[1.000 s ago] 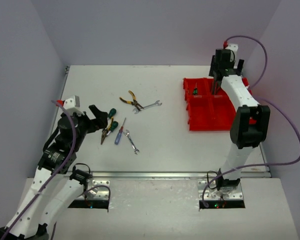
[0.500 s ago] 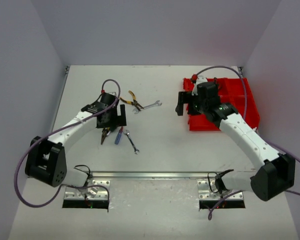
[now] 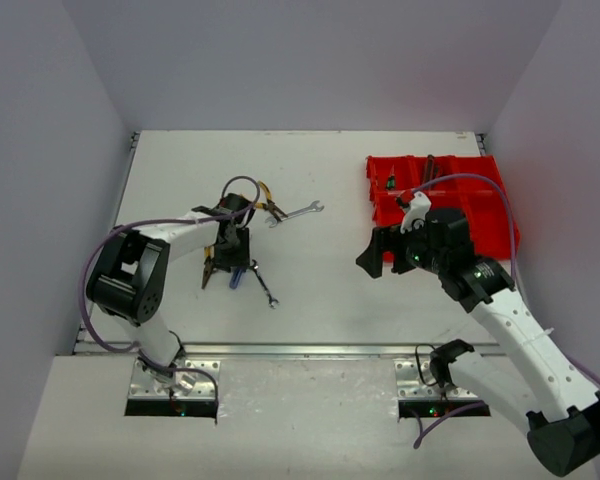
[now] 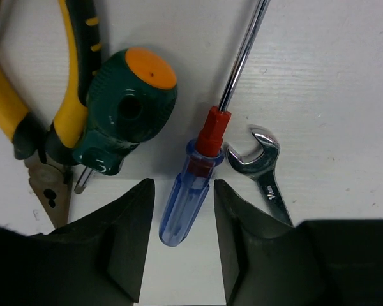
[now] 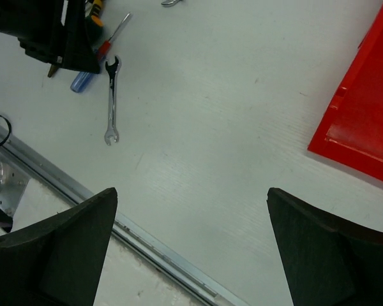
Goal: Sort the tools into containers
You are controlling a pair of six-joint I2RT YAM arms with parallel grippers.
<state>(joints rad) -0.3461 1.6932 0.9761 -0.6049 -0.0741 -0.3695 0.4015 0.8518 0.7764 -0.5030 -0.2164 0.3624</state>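
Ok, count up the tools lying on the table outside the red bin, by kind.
Pliers: 2, the yellow pliers and the yellow-black pliers
Screwdrivers: 3, two green screwdrivers and the blue screwdriver
Wrenches: 2, the far wrench and the near wrench
Total: 7

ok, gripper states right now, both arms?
Left gripper: open, jaws straddling the blue screwdriver handle, gaps on both sides, not gripping it yet.
Right gripper: wide open, holding nothing.

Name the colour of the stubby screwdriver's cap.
Orange cap on the stubby green screwdriver; left wrist view.
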